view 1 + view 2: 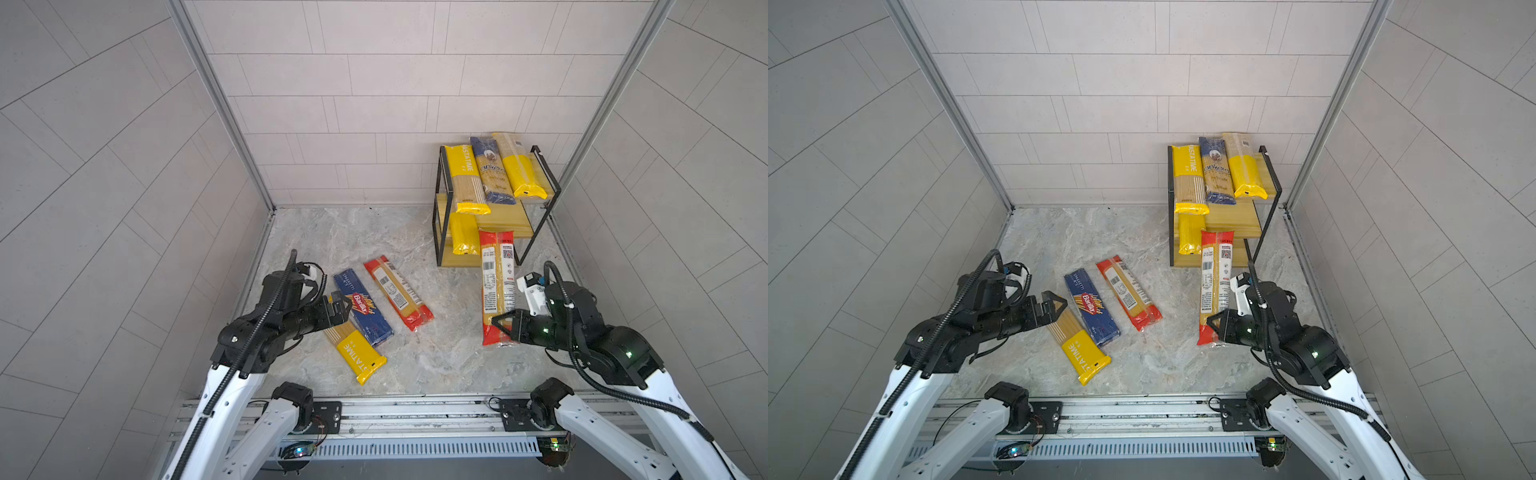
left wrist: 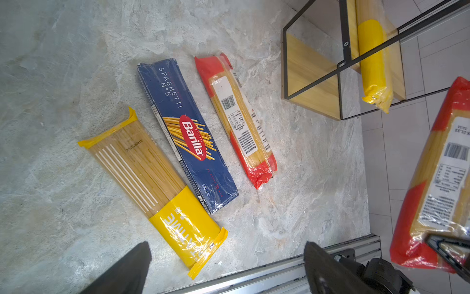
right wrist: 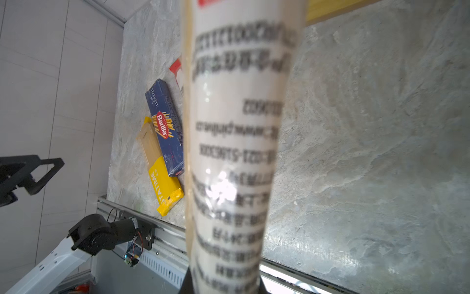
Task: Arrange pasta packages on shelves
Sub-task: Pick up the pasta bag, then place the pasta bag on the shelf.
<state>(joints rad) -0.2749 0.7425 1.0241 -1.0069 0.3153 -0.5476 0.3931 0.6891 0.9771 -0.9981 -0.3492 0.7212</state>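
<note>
right wrist view: right jaws closed on the near red end of a red-ended pack (image 3: 236, 152), which juts out above the bench (image 3: 356, 152).
top views: its far end lies at the lowest tier of the shelves (image 1: 509, 222); whether it touches cannot be told.
left jaws: wide open, empty, above the yellow pack (image 1: 359, 353) beside the blue pack (image 1: 363, 309).
handling: probably light, with slick film and brittle strands; gripped at one end it may sag or swivel, so mid-length looks steadier.
</note>
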